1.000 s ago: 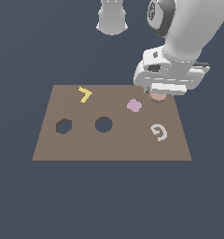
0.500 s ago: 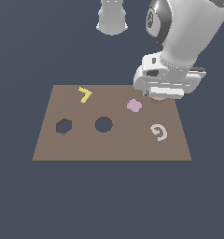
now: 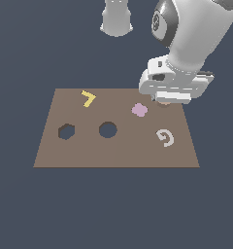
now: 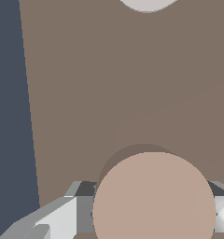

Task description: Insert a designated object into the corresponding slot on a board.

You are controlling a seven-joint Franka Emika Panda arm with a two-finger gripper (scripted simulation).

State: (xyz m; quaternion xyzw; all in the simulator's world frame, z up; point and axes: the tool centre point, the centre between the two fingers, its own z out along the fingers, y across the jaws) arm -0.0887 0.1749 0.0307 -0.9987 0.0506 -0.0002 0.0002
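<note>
Two views cover the scene, and they disagree in what they reveal. Nearest the wrist camera, a tan-peach round disc (image 4: 153,196) fills the foreground, flat-faced and matte, with grey finger (image 4: 58,219) surfaces of the gripper (image 4: 151,210) showing on either side of it; the jaws stand narrow against the disc's edge, holding it. A darker shadow crescent lies on the board (image 4: 109,84) just past the disc, so the disc appears lifted slightly clear of the surface. A pink sliver at the frame edge and a pale curved shape at the far edge are cut off and cannot be identified from this view. In the exterior view the disc (image 3: 163,103) is almost wholly hidden under the white gripper (image 3: 171,99) housing; only a small peach rim shows, at about 2 o'clock from the board's (image 3: 116,153) centre, near the far edge. The fingers themselves cannot be made out there. Just beside it, toward 9 o'clock, lies a pink lobed piece (image 3: 140,110); a pale spiral piece (image 3: 165,137) sits nearer the viewer. The round slot (image 3: 108,130) is dark and unfilled, well apart from the disc, with a hexagonal hole (image 3: 66,131) at its 9 o'clock. A yellow angled piece (image 3: 89,98) rests toward the far edge. The board is flat, brown, uniform.
</note>
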